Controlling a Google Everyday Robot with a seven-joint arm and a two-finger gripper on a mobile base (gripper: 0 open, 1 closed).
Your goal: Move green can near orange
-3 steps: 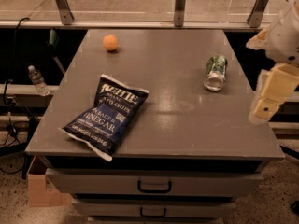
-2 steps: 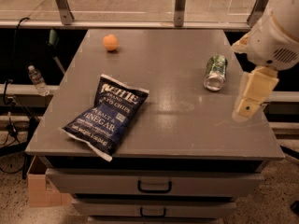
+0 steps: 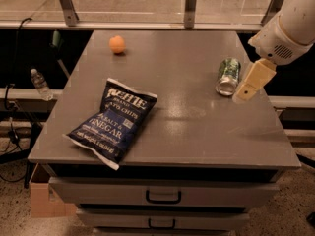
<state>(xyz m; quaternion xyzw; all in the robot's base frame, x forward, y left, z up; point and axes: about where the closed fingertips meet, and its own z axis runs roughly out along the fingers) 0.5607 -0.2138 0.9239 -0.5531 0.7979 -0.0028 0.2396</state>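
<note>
Green can (image 3: 228, 76) lies on its side near the right edge of the tabletop (image 3: 197, 132), far half. Orange (image 3: 117, 44) near far-left corner, well apart from can. Pincer (image 3: 252, 81) just beside can, right side, can not in its grip; fully open. Chip bag (image 3: 113, 122) front-left.

gripper (image 3: 247, 87) just right of can (image 3: 228, 76), orange (image 3: 117, 44) back left

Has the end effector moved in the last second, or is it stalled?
Yes. The end effector has shifted left toward the green can, which has stayed put, and now hangs just right of it.
</note>
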